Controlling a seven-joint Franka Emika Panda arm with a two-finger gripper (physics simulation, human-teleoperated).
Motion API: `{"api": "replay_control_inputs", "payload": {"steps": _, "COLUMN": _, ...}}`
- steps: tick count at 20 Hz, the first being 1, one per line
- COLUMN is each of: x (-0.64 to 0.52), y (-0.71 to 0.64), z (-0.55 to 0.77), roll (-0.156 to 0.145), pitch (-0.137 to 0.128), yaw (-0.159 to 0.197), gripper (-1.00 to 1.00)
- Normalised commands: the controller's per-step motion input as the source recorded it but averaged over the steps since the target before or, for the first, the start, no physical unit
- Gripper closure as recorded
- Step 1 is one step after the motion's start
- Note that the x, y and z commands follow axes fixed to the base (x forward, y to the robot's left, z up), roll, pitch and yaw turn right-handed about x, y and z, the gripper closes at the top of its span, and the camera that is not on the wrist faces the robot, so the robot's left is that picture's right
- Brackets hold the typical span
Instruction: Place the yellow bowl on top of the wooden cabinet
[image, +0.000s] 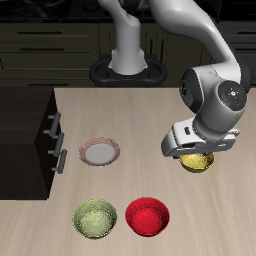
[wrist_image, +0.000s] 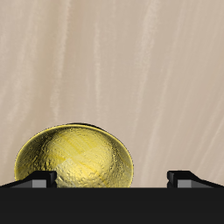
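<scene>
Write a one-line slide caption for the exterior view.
Gripper hangs just above the yellow bowl, far across the table from the wooden cabinet.

plate (image: 99, 152): pinkish rim, white centre, flat on table (image: 120, 120) | yellow-green bowl (image: 94, 219): upright, near front edge | red bowl (image: 148, 216): upright, just beside yellow-green bowl, apart

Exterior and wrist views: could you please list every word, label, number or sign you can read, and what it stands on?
None: no readable text shows on the glossy golden-yellow bowl, the dark boxy wooden cabinet, the gripper or the pale wooden table.
</scene>
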Motion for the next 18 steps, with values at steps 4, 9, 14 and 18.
{"api": "replay_control_inputs", "payload": {"steps": 4, "x": -0.13, "y": -0.09, "z": -0.25, "roll": -0.014, "pitch": 0.047, "yaw": -0.007, "gripper": -1.00}}
{"api": "replay_control_inputs", "payload": {"steps": 9, "x": -0.09, "y": -0.07, "z": -0.20, "roll": -0.009, "pitch": 0.025, "yaw": 0.010, "gripper": -1.00}}
{"api": "replay_control_inputs", "payload": {"steps": 14, "x": -0.13, "y": -0.02, "z": -0.25, "roll": 0.017, "pitch": 0.045, "yaw": -0.019, "gripper": -1.00}}
{"api": "replay_control_inputs", "payload": {"steps": 18, "x": -0.17, "y": 0.03, "z": -0.37, "roll": 0.094, "pitch": 0.137, "yaw": -0.129, "gripper": -1.00}}
